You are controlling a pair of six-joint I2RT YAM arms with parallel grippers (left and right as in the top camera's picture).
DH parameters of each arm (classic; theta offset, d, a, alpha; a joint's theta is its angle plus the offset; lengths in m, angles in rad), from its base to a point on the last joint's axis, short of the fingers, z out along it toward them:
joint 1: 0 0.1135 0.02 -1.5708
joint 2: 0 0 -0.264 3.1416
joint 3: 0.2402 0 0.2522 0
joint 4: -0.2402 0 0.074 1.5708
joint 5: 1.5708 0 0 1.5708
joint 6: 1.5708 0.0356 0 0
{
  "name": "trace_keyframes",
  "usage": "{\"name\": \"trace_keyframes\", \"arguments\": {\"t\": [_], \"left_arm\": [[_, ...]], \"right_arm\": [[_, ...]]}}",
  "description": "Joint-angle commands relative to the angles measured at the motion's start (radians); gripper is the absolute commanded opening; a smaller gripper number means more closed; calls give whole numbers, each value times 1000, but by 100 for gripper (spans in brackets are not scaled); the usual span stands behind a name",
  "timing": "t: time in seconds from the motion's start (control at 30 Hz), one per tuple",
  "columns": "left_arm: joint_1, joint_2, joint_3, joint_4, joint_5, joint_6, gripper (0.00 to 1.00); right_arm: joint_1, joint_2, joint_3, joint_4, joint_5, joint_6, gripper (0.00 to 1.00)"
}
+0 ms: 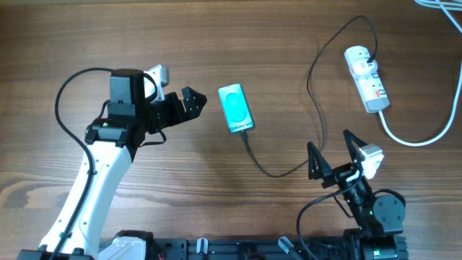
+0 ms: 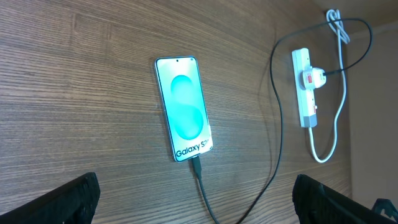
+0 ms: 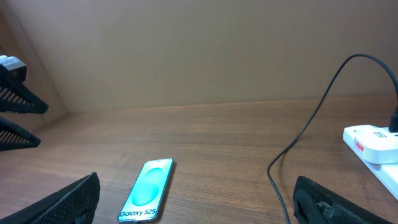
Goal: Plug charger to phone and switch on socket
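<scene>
Plug-in step looks done: the phone (image 1: 236, 107) lies flat mid-table, screen lit, and in the left wrist view the charger (image 1: 312, 79) connector sits against the phone's lower edge, seemingly seated, though I can't confirm full insertion. The cable runs from there, loops right and up, and ends in the white plug (image 2: 309, 79) already in the socket (image 1: 368, 83) at upper right of the overhead frame. So the step in hand is the switch. Left fingers (image 2: 68, 199) are spread fully wide and hold nothing, hovering just left of the phone. Right fingers (image 3: 323, 202) are also fully wide and empty, at lower right, well short of the socket, with the cable loop between. The right arm is the closer one. Next move: reach up-right past the cable without snagging it, then press one fingertip on the strip's switch by the red marks. Switch state is too small to tell. Risk: pushing slides the strip.
</scene>
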Motion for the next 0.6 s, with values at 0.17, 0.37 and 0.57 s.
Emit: {"name": "trace_keyframes", "arguments": {"t": [0.17,0.37,0.57], "left_arm": [[-2,-14,-2,0,-5,-6,100],[-2,-14,-2,0,-5,-6,100],[-1,-106,-3,-34,-85,-5,100]], "right_arm": [[2,-11,-1,2,-8,13,100],[2,-11,-1,2,-8,13,100],[2,-11,-1,2,-8,13,100]]}}
